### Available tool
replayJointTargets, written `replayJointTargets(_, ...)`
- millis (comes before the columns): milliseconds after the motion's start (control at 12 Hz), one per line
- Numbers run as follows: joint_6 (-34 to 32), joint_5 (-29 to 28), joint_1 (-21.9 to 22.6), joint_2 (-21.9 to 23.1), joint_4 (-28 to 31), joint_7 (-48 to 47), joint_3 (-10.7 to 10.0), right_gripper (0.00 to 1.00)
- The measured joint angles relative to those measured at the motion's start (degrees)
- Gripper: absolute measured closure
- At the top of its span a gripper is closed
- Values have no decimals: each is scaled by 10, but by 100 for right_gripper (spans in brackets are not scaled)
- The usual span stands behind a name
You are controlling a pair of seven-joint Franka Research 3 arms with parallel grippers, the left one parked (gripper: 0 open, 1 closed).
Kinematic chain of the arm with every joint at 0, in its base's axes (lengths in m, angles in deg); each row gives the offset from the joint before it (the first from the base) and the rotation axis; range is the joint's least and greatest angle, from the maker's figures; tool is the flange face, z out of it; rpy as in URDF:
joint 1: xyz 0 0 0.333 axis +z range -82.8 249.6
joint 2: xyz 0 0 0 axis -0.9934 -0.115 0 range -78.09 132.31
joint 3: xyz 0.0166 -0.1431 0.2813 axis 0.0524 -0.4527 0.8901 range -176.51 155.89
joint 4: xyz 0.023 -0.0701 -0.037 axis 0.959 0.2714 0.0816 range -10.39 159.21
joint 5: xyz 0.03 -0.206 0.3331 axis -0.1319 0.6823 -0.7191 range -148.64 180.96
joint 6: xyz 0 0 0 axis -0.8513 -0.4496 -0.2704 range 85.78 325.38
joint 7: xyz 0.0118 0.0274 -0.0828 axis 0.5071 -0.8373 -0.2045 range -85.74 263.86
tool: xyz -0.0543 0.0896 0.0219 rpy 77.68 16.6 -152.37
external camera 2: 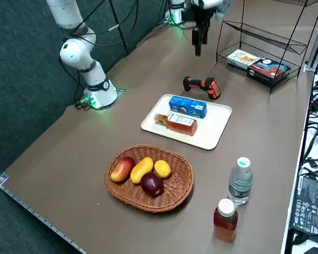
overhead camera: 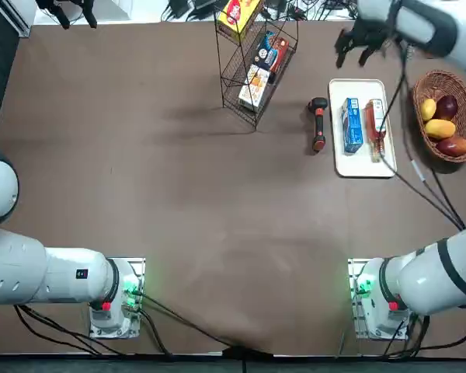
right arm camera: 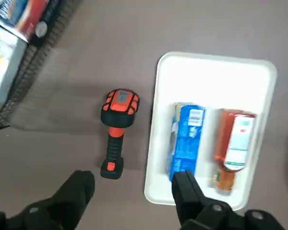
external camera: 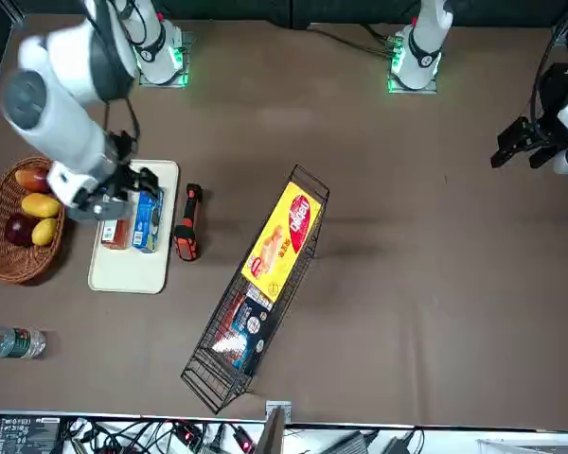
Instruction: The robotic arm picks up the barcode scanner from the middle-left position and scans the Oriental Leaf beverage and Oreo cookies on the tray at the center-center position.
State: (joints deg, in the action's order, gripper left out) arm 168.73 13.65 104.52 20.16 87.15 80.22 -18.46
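Scanner [right arm camera: 116,130] is seen lying on the surface just beside the tray [right arm camera: 213,67], ungripped. Right end effector [right arm camera: 129,191] is held above, fingers wide. Risk: Oreo pack [right arm camera: 185,143] or tray edge could be clipped during a descent.

The barcode scanner [right arm camera: 116,132] is showing an orange head and grip trimmed in black. The Oreo cookies [right arm camera: 185,143] are lying in a blue pack with a white label, beside the Oriental Leaf beverage [right arm camera: 234,148], an amber-red bottle with a white label, on a white tray [right arm camera: 211,72]. The bench [overhead camera: 140,179] is showing plain brown. The pincer [right arm camera: 129,191] is showing black fingers. The wicker basket [external camera 2: 169,198] is holding yellow and dark red fruit.
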Motion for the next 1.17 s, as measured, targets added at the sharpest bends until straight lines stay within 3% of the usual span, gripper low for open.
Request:
replayJointTargets(333,-48,3,-22,15,-94,23,-2,0)
replayJointTargets(583,-151,6,-24,16,-181,20,-7,0)
replayJointTargets(917,-208,14,-29,35,-212,19,-25,0)
replayJointTargets(1000,-212,17,-36,38,-212,19,-22,0)
replayJointTargets(1167,-233,19,-86,42,-211,19,8,0)
